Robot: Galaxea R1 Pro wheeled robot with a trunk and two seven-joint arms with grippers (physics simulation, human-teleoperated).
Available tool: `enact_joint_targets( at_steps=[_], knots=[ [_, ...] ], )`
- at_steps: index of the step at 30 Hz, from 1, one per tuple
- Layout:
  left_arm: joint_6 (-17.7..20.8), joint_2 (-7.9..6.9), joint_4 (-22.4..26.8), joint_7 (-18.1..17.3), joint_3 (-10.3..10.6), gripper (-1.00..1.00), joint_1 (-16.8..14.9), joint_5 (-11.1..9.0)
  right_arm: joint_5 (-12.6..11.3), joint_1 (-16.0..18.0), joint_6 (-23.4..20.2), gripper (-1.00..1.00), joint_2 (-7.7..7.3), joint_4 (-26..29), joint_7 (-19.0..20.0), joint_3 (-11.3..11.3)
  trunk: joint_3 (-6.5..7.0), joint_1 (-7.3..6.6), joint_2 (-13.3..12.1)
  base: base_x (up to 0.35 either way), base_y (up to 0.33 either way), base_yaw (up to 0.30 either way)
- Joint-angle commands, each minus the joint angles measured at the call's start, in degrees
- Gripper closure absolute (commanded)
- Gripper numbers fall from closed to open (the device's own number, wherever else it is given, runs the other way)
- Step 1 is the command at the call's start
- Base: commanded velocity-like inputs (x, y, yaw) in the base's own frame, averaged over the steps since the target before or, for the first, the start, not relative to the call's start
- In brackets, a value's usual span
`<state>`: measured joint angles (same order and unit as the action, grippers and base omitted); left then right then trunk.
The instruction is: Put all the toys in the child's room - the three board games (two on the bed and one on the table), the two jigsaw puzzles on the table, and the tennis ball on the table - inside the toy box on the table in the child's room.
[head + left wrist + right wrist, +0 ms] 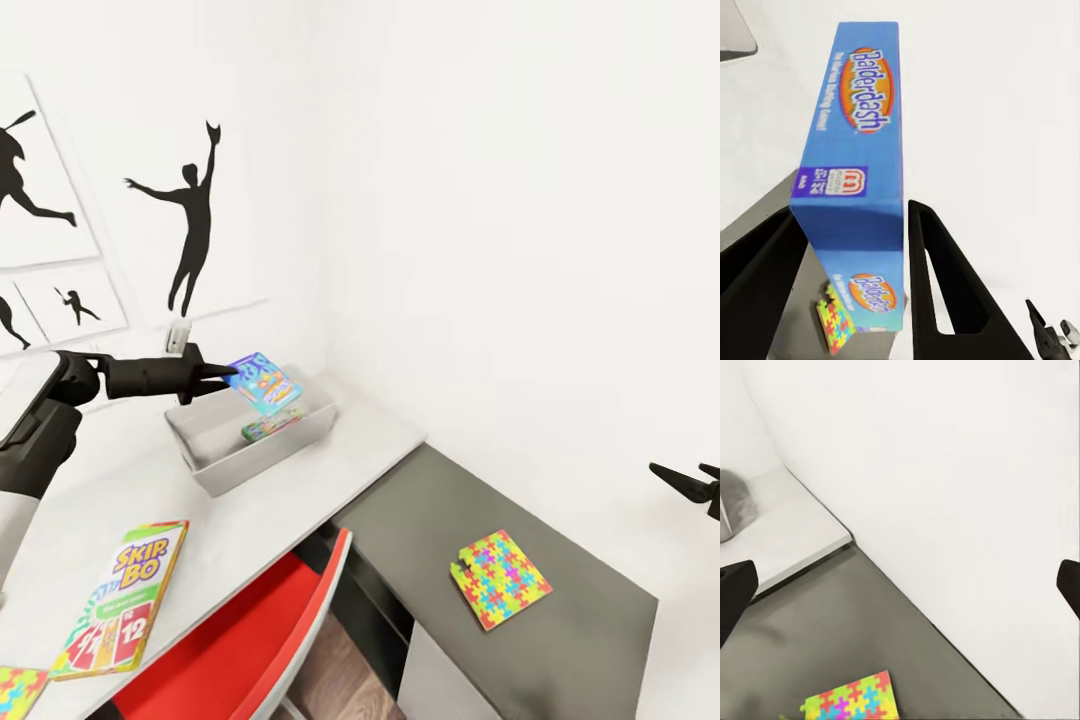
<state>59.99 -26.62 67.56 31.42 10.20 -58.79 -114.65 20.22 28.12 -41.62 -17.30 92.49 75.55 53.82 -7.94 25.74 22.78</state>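
My left gripper (228, 377) is shut on the edge of a blue board game (263, 383), holding it tilted over the light grey toy box (215, 462) on the white table (80, 510). In the left wrist view the blue box (859, 150) reads "Balderdash" and sits between the black fingers (945, 292). A green-edged board game (272, 426) lies inside the toy box. The SKIP BO game (125, 598) lies flat near the table's front. One jigsaw puzzle (502, 578) rests on the dark grey corner top; another (15, 690) pokes in at the lower left. My right gripper (690, 482) hovers open above the corner's right end. The tennis ball and bed are out of view.
A red chair (255, 640) stands tucked under the table in front of the toy box. White walls close in behind the table and the dark grey corner top (420, 520). Black athlete silhouettes (190, 220) hang on the left wall. The right wrist view looks down on the jigsaw puzzle (855, 701).
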Motion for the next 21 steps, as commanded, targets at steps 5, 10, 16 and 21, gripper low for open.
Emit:
enact_joint_targets(
  at_steps=[5, 10, 16, 21],
  knots=[
    [-0.14, -0.09, 0.1, 0.57, -0.06, 1.0, 0.19, -0.85, 0.52, 0.1, -0.46, -1.0, 0.06, 0.06, 0.56, 0.06, -0.13, 0.04, 0.14, 0.015, 0.04, -0.298],
    [-0.14, -0.1, 0.99, 0.57, -0.09, 1.0, 0.45, -0.75, 0.52, 0.09, -0.47, -1.0, 0.0, 0.05, 0.56, 0.06, -0.13, 0.04, 0.14, 0.118, 0.172, -0.298],
    [-0.11, -1.29, 1.16, 0.28, -0.14, 1.0, 1.41, -0.86, 0.52, 0.09, -0.48, -1.0, -0.1, 0.05, 0.56, 0.06, -0.13, 0.04, 0.14, 0.041, 0.044, -0.298],
    [-0.13, -1.99, 1.16, 0.2, -0.11, 1.0, 1.83, -0.87, 0.52, 0.09, -0.48, -1.0, -0.18, 0.06, 0.56, 0.06, -0.13, 0.04, 0.14, 0.002, 0.003, -0.298]
  ],
)
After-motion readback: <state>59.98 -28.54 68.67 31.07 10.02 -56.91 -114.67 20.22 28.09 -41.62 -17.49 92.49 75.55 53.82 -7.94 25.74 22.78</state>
